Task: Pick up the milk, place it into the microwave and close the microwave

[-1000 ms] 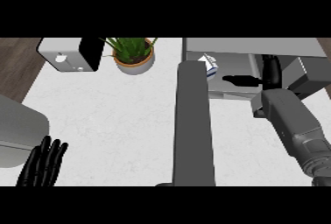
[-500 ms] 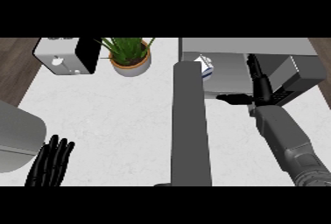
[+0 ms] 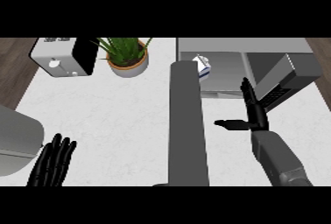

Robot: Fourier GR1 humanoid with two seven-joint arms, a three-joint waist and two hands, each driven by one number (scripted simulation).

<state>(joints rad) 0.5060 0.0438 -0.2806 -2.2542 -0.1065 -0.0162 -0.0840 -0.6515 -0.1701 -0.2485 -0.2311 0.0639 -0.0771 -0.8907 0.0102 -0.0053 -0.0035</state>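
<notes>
White counter [image 3: 116, 122]: milk [image 3: 203, 66] sits inside microwave [image 3: 223, 72], right hand [image 3: 253, 111] empty with fingers straight, door [image 3: 187, 127] unclosed.

I'm seeing the right hand [image 3: 252, 114] extending flat, thumb out; the left hand [image 3: 53, 161] is resting open, lower left.

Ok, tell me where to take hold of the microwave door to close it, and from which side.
Press the door with the right robot hand on its right-facing face near the free lower end. It stands open, edge-on, and that end is farthest from the microwave holding the milk.
</notes>
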